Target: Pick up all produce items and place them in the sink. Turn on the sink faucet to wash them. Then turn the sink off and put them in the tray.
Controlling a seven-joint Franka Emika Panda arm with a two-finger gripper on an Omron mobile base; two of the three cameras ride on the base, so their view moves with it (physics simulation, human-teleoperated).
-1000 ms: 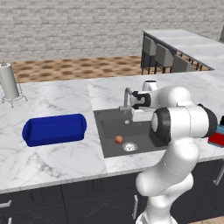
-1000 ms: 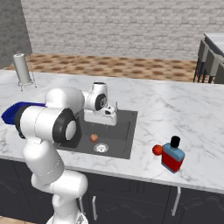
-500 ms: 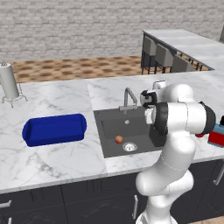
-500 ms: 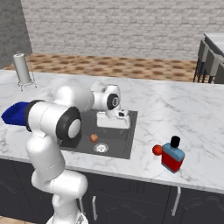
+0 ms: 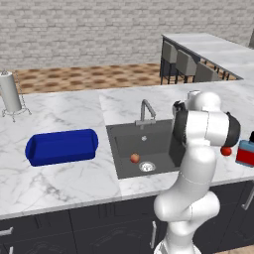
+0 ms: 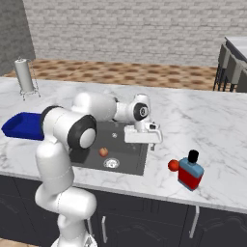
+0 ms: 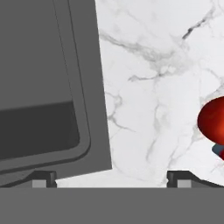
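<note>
1. Leftmost, a white cylinder on a wire stand (image 5: 10, 94) sits at the far end of the marble counter (image 5: 59, 178), well apart from everything else

2. Next, the tray (image 5: 62, 147), deep blue and long, lies on the counter just left of the sink (image 5: 126, 154); nothing shows inside it

3. At the sink's back edge stands the sink faucet (image 5: 146, 112), its spout curving over the dark basin

4. Inside the basin the orange-red fruit (image 5: 134, 158) rests on the floor, just beside the round silver drain (image 5: 147, 166)

5. Above the sink's right rim hangs the gripper (image 6: 153, 144), pointing down, its fingers spread wide with nothing between them; in the hand view the two fingertips (image 7: 43, 178) stand far apart, one over the sink's edge, the other over bare marble

6. Right of the gripper and apart from it, the red fruit (image 6: 173, 166) lies on the counter; the hand view shows it (image 7: 213, 120) at the right margin, outside the span of the fingers and cut by the frame

7. Close to that fruit on its right side is a red-and-blue boxy object (image 6: 190, 173) with a dark cap
</note>
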